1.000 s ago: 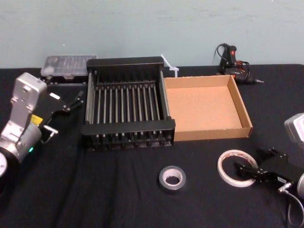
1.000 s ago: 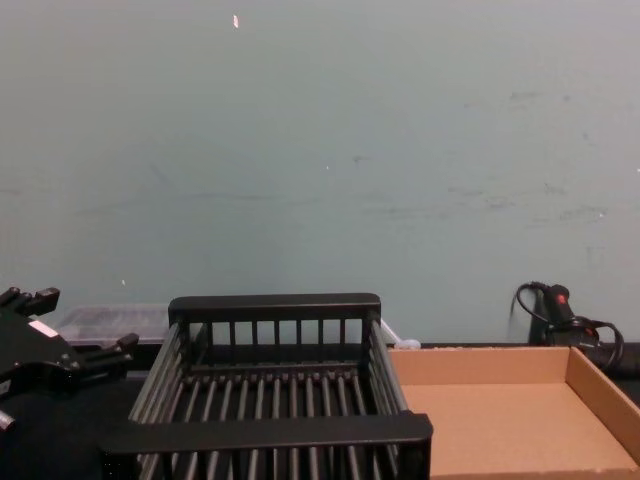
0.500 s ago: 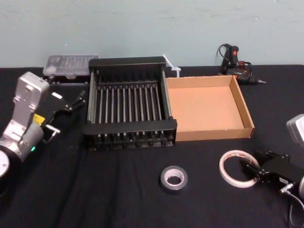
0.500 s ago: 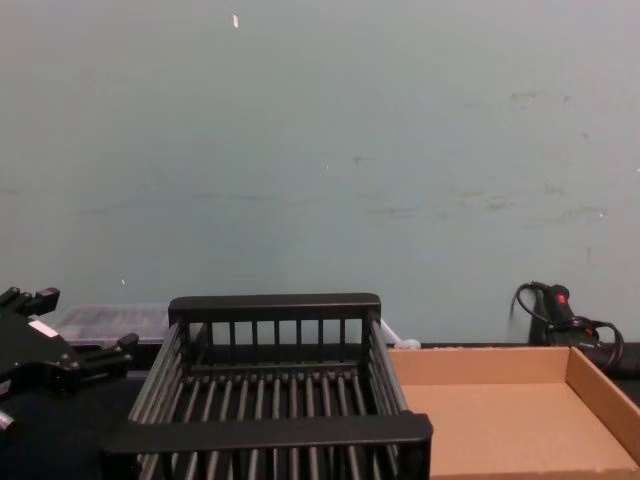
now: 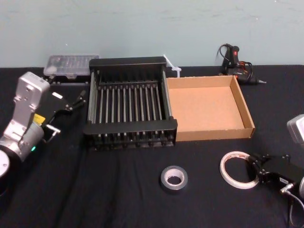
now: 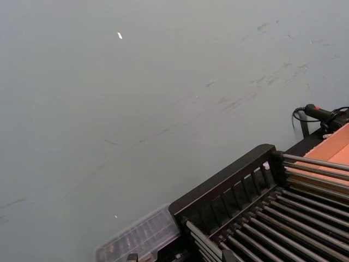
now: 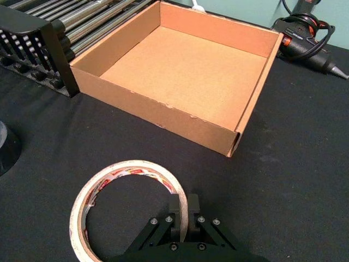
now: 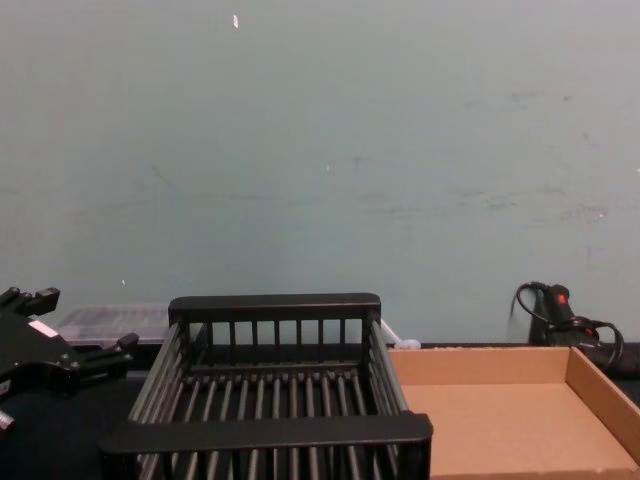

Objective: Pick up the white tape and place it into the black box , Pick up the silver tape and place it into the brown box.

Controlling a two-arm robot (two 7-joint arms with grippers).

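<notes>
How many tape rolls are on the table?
2. The white tape lies front right, the right gripper clamped on its rim; the silver tape sits left of it, before the black box. The left gripper hangs left of that box.

Left arm (image 5: pixel 26 102): boxy silver-grey housing, yellow label (image 5: pixel 38 118), green light (image 5: pixel 31 148); black left pincer (image 5: pixel 76 100) with white sticker (image 5: pixel 56 95). Right arm (image 5: pixel 295 129): silver housing, black right pincer (image 7: pixel 184 208) with small screws (image 7: pixel 152 221), grey cable (image 5: pixel 290 205).
</notes>
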